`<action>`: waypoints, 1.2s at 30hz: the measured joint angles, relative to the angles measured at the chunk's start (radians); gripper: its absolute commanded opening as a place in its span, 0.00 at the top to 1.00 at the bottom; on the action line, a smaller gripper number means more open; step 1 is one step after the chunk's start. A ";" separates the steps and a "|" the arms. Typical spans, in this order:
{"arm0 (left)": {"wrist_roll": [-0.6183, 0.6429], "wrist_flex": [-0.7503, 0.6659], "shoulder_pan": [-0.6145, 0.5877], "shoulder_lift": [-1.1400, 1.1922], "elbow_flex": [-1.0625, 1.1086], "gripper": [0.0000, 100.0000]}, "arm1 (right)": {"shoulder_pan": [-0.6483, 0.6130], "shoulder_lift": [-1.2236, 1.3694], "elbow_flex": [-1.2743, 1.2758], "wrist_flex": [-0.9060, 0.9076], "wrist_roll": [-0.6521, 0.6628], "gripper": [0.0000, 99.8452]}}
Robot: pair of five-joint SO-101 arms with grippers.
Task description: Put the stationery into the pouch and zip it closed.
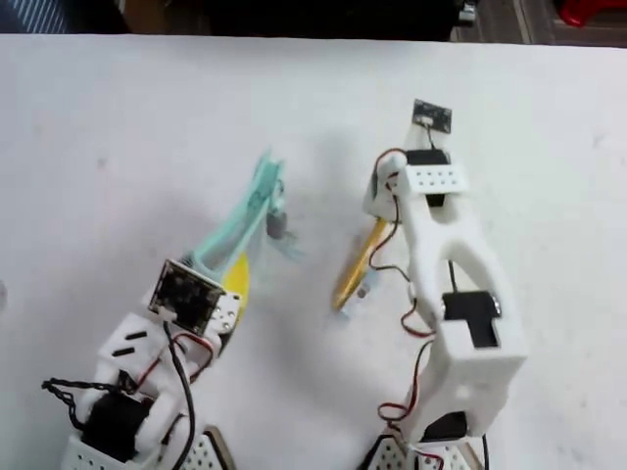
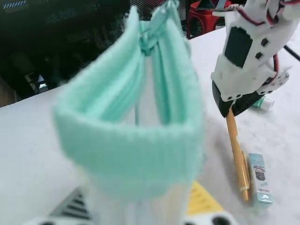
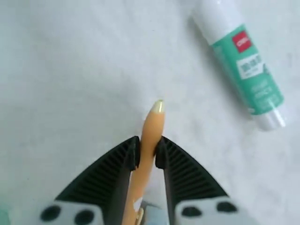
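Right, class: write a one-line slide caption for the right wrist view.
Right gripper shut on an orange pen, glue stick lying apart on the white table.

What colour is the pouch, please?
The pouch is mint green with a ribbed texture, which shows best in the left wrist view.

In the high view you'll find the pouch (image 1: 247, 211) left of centre, slanting up-right from the left gripper (image 1: 237, 274) that holds it. To its right, mid-frame, the pen (image 1: 358, 259) sits clamped in the right gripper (image 3: 146, 152), the eraser (image 2: 259, 178) just beside it, the glue stick (image 3: 239, 61) on the table (image 1: 98, 147) near its tip.
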 measured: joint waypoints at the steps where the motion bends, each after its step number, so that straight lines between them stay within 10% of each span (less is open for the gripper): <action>1: 0.000 0.000 0.000 0.000 0.000 0.98 | 0.000 -0.028 0.000 0.012 0.000 0.98; 36: -0.098 0.017 0.000 0.000 0.002 0.98 | -0.229 -1.158 0.002 -0.089 0.267 0.98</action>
